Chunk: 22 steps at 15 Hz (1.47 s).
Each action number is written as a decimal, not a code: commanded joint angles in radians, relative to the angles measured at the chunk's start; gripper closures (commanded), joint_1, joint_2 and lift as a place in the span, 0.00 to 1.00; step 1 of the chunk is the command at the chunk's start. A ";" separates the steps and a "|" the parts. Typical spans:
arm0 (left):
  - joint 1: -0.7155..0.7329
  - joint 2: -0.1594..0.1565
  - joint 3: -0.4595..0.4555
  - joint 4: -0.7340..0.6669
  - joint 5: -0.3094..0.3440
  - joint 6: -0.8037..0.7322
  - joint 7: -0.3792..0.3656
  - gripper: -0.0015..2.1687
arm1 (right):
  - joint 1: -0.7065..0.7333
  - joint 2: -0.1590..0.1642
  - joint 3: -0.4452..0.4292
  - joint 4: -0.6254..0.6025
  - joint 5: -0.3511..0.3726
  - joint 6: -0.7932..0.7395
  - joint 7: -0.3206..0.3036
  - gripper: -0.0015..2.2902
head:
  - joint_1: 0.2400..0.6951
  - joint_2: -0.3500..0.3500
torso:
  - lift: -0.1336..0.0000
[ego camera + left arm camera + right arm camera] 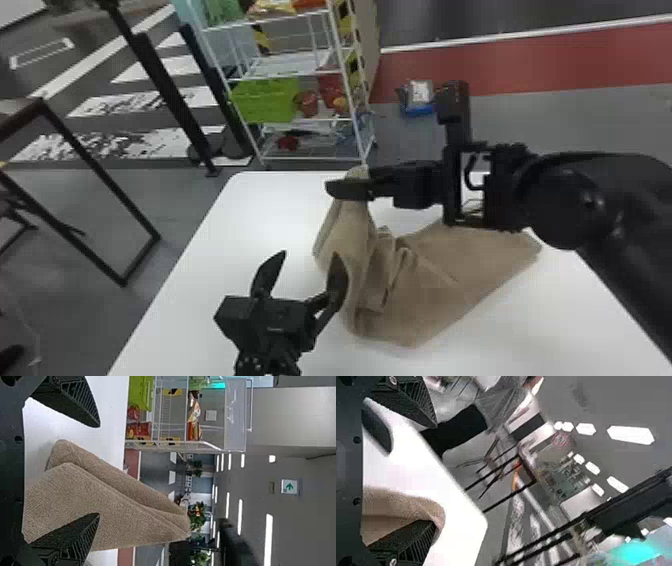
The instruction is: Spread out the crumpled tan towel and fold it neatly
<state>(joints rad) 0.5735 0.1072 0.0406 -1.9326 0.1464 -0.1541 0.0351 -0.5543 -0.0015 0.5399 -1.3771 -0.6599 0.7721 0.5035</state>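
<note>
The tan towel lies rumpled on the table, its left part rising in a fold under my right gripper. In the right wrist view my right gripper is open; the towel lies against its lower finger. Nearer the front stands my left gripper, open, one finger overlapping the towel's left edge. From the left wrist, the towel rises to a peak beyond my open left gripper, whose lower finger overlaps it.
The white table carries the towel. Behind it stands a white wire shelf with a green bin. A dark metal frame stands on the floor to the left.
</note>
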 commanded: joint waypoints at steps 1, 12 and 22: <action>0.006 0.000 0.005 -0.002 -0.001 0.000 0.000 0.04 | -0.015 0.002 0.008 -0.048 0.169 0.258 -0.145 0.02 | 1.00 1.00 | 0.08; 0.006 0.002 0.004 -0.005 -0.001 0.000 -0.001 0.04 | 0.007 0.002 -0.015 0.001 0.019 -0.104 -0.072 0.03 | 1.00 1.00 | 0.08; 0.005 0.006 -0.005 -0.008 -0.044 0.000 -0.018 0.04 | 0.206 -0.063 -0.416 -0.286 0.075 0.378 -0.103 0.09 | 1.00 1.00 | 0.08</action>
<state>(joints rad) 0.5798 0.1127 0.0356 -1.9438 0.1028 -0.1541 0.0167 -0.3530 -0.0486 0.1553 -1.6262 -0.6091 1.0520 0.4109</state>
